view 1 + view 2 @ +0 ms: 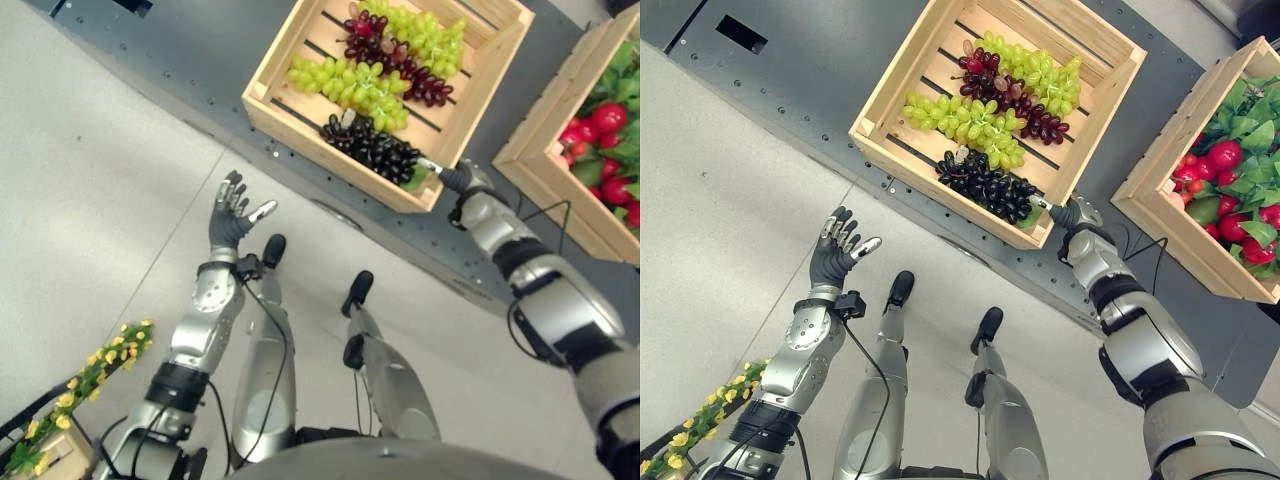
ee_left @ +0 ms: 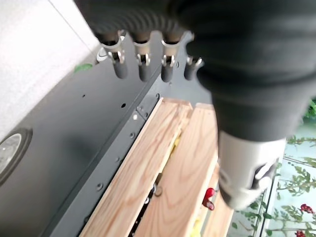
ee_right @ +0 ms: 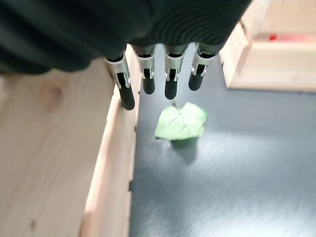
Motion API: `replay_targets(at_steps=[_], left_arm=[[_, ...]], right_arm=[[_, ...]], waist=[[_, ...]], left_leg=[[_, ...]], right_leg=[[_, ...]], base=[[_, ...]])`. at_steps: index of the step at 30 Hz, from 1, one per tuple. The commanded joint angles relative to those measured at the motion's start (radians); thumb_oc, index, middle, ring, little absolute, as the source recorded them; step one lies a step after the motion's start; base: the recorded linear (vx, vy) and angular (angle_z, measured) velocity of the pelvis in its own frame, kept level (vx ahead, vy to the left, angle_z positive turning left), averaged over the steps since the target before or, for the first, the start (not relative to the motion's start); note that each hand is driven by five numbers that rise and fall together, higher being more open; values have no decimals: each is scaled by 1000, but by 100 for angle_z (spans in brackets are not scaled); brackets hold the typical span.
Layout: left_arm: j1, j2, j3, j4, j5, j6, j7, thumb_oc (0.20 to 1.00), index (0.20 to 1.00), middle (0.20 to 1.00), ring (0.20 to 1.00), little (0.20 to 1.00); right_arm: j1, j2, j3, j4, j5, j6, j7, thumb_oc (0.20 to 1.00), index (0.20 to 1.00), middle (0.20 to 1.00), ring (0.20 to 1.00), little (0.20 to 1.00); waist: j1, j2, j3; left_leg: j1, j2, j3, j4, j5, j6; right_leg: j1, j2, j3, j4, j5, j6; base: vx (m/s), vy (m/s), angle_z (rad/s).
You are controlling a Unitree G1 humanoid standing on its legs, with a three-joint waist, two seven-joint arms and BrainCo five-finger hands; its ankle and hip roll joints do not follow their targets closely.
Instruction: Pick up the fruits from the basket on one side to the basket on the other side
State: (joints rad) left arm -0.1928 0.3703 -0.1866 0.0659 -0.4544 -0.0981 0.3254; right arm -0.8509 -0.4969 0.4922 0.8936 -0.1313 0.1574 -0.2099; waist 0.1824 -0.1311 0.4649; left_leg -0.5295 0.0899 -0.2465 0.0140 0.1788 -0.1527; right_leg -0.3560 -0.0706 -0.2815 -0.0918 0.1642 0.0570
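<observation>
Left eye view: right hand [image 1: 455, 180] open-fingered at near right corner of grape crate [image 1: 272, 100], beside black grapes [image 1: 372, 148]; left hand [image 1: 232, 215] open, idle over floor; soft, crushable bunch, probably best taken by stem.

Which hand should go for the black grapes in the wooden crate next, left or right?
Right, probably. The right hand is at the near corner of the slatted wooden crate, beside the black grape bunch. The left hand hangs open over the floor, well short of the crate.
</observation>
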Motion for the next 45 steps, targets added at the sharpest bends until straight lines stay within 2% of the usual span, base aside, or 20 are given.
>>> replay_targets(at_steps=[1, 2, 5, 6, 7, 10, 11, 17, 23, 32, 38, 43, 45], left_arm=[[-17, -4, 6, -54, 28, -36, 29, 1000, 1000, 1000, 1000, 1000], [-16, -4, 4, -54, 28, -36, 29, 1000, 1000, 1000, 1000, 1000], [7, -7, 24, -62, 41, -28, 37, 1000, 1000, 1000, 1000, 1000], [8, -7, 23, -62, 41, -28, 38, 1000, 1000, 1000, 1000, 1000], [22, -5, 39, -72, 50, -26, 38, 1000, 1000, 1000, 1000, 1000], [39, 2, 46, -82, 53, -24, 34, 1000, 1000, 1000, 1000, 1000], [57, 7, 58, -89, 54, -19, 32, 1000, 1000, 1000, 1000, 1000], [87, 22, 83, -107, 53, -15, 33, 1000, 1000, 1000, 1000, 1000], [115, 25, 100, -122, 56, -11, 24, 1000, 1000, 1000, 1000, 1000], [129, 26, 121, -134, 61, -6, 19, 1000, 1000, 1000, 1000, 1000], [138, 28, 124, -136, 74, -4, 22, 1000, 1000, 1000, 1000, 1000], [130, 1, 111, -115, 63, -3, 51, 1000, 1000, 1000, 1000, 1000], [127, -6, 109, -104, 54, -10, 71, 1000, 1000, 1000, 1000, 1000]], right_arm=[[1, 103, -17, -271, 37, -120, -12, 1000, 1000, 1000, 1000, 1000], [7, 101, -20, -278, 36, -116, -11, 1000, 1000, 1000, 1000, 1000], [176, 60, -112, -531, 31, -145, -2, 1000, 1000, 1000, 1000, 1000], [178, 60, -113, -533, 30, -143, -1, 1000, 1000, 1000, 1000, 1000], [266, 41, -170, -657, 60, -167, 10, 1000, 1000, 1000, 1000, 1000], [345, 27, -220, -741, 105, -186, 22, 1000, 1000, 1000, 1000, 1000], [414, 12, -272, -825, 127, -204, 32, 1000, 1000, 1000, 1000, 1000], [534, -13, -365, -946, 172, -225, 39, 1000, 1000, 1000, 1000, 1000], [589, -35, -405, -1000, 191, -232, 60, 1000, 1000, 1000, 1000, 1000], [621, -57, -417, -1080, 195, -245, 98, 1000, 1000, 1000, 1000, 1000], [598, -83, -414, -1136, 132, -244, 102, 1000, 1000, 1000, 1000, 1000], [443, -75, -309, -1060, 40, -196, 79, 1000, 1000, 1000, 1000, 1000], [341, -61, -240, -984, 20, -162, 64, 1000, 1000, 1000, 1000, 1000]], waist=[[14, -18, 32], [15, -18, 30], [-12, -17, 34], [-11, -17, 33], [-29, -17, 35], [-40, -18, 31], [-51, -20, 28], [-76, -28, 18], [-91, -32, 8], [-108, -43, -2], [-111, -50, -11], [-93, -51, -14], [-71, -49, -15]], left_leg=[[62, -87, 71, -101, -25, 83], [63, -88, 71, -101, -25, 83], [66, -84, 79, -101, -26, 83], [66, -84, 79, -101, -26, 83], [67, -82, 83, -101, -26, 83], [68, -81, 84, -101, -26, 84], [68, -79, 88, -101, -27, 84], [72, -74, 100, -101, -29, 85], [77, -70, 106, -101, -30, 85], [82, -64, 112, -101, -34, 85], [85, -64, 117, -101, -39, 88], [85, -65, 117, -101, -41, 90], [85, -66, 114, -101, -40, 90]], right_leg=[[110, -50, 20, 5, -94, 101], [110, -50, 20, 5, -94, 101], [107, -51, 25, 5, -94, 103], [107, -51, 25, 5, -94, 103], [107, -52, 26, 5, -95, 104], [107, -53, 29, 5, -94, 104], [105, -53, 33, 5, -94, 105], [98, -51, 44, 5, -90, 105], [97, -50, 53, 6, -88, 105], [94, -49, 61, 6, -82, 107], [92, -49, 67, 6, -80, 108], [93, -51, 71, 5, -78, 108], [94, -51, 67, 5, -79, 107]], base=[[0, 0, 0], [-2, 20, 3], [-3, 14, 4], [0, 0, 0], [0, 0, 0], [0, 0, 0], [0, 0, 0], [0, 0, 0], [-2, -2, -1], [-6, -2, -5], [0, -1, -2], [0, 0, 0], [0, 0, 0]])
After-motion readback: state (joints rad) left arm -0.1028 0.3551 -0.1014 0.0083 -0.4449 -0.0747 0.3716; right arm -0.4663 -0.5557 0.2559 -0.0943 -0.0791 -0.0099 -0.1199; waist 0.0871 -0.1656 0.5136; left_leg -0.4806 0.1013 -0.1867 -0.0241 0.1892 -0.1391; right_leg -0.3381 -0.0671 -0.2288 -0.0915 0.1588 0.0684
